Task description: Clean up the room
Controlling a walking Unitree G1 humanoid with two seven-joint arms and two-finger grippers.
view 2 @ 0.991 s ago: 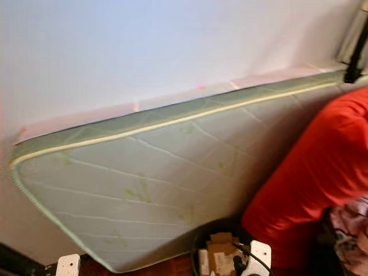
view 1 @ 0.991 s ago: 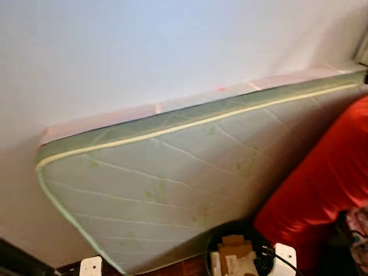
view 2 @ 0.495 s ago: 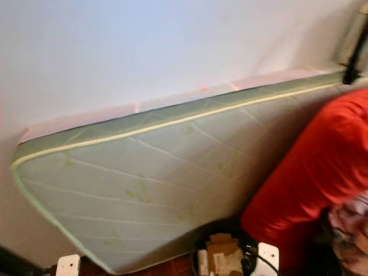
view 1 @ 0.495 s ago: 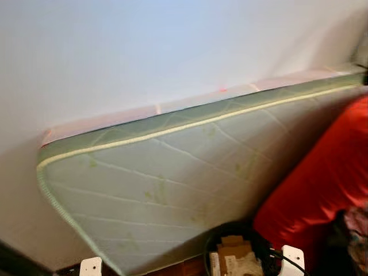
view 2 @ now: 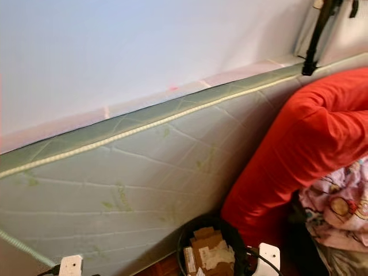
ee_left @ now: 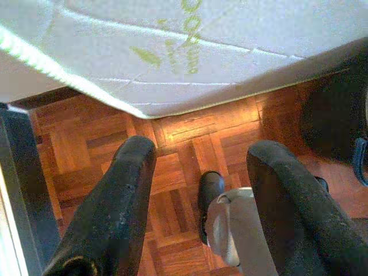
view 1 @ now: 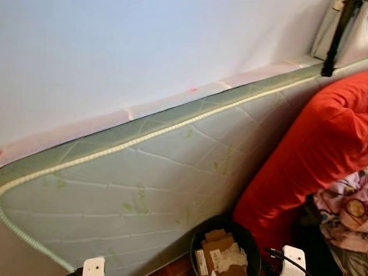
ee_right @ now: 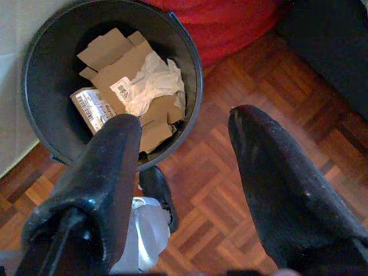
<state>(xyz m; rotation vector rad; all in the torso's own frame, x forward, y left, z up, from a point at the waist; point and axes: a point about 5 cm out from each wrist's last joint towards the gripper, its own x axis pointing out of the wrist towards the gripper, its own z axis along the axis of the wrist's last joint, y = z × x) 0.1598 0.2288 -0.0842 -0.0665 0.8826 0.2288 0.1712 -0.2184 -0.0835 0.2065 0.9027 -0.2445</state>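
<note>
**Robot stands at trash bin, both grippers empty, nothing picked yet**

Step in hand, as I judge it: between pickups, looking for the next item to tidy. Head views face a white wall (view 1: 144, 52) with a quilted green-patterned mattress (view 1: 144, 184) leaning on its long edge against it. Just right of the mattress is a big red cushion (view 1: 310, 155), and at far right a pink printed fabric (view 1: 345, 210). A black trash bin (view 1: 224, 253) sits on the floor in front of the mattress, beside the red cushion, holding cardboard scraps (view 1: 215, 241) and crumpled white paper (ee_right: 152, 80).

Left gripper (ee_left: 198, 172) hangs low over parquet floor (ee_left: 178, 132) near the mattress's bottom corner, fingers spread, nothing between them. Right gripper (ee_right: 184, 149) hangs just beside and above the bin, fingers also spread, empty.

Next move probably calls for turning toward loose clutter; the pink fabric looks like a candidate, but that's a guess.

View differences: right wrist view looks straight down into the bin, shows labels on the cardboard; head views catch the bin's top at an angle. Left wrist view shows the floor and a dark vertical edge (ee_left: 17, 190) by the wall. Head views add a black pole (view 1: 336, 37) at upper right.
</note>
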